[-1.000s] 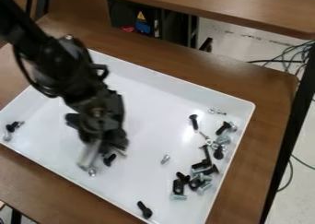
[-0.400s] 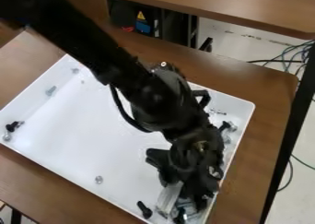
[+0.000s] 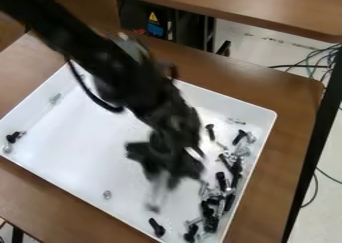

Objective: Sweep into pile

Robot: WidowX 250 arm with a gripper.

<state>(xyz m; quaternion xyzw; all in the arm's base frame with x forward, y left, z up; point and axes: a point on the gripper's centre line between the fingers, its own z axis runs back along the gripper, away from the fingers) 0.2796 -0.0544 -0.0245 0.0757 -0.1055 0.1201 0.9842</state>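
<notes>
On a brown wooden table above pale flooring, a black gripper hangs over a white rectangular tray (jaws open or closed, I can't tell).

Your count: one white tray, two wooden tabletops, the near one and the far one. Black bolts: one at the tray's left corner, one near its bottom corner, two by the upper right part, a first and a second. Right-side heap: you get at least five more black pieces, overlapped, exact tally unclear; silver pieces there, at least three, total unclear. Loose silver hardware on the left half: about three pieces, including one nut-like bit and one screw-like bit.
</notes>
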